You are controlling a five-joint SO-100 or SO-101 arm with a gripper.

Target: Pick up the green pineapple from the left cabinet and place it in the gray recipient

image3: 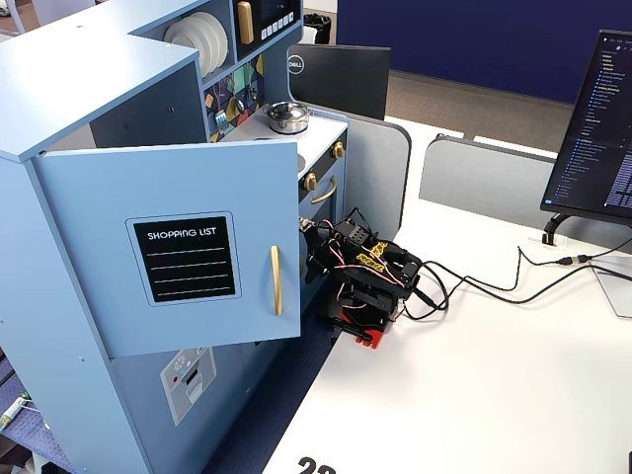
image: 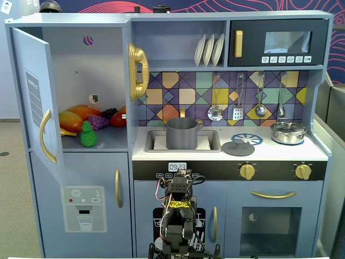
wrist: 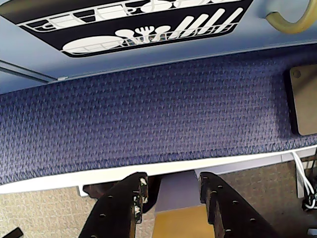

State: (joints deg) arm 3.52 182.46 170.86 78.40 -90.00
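The green pineapple (image: 88, 135) stands centre-left on the open left cabinet (image: 102, 65) shelf, while the end effector (wrist: 171, 191), parted and empty at bottom centre, should approach level, avoiding neighbouring fruit.

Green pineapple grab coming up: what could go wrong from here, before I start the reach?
1. The green pineapple stands at the front of the left cabinet, close against purple grapes and a mango; the tool, open and folded low, may knock or grab those.
2. The open door flanks the approach; the arm could clip it.
3. The gray recipient sits in the sink, so a loose release could miss it.
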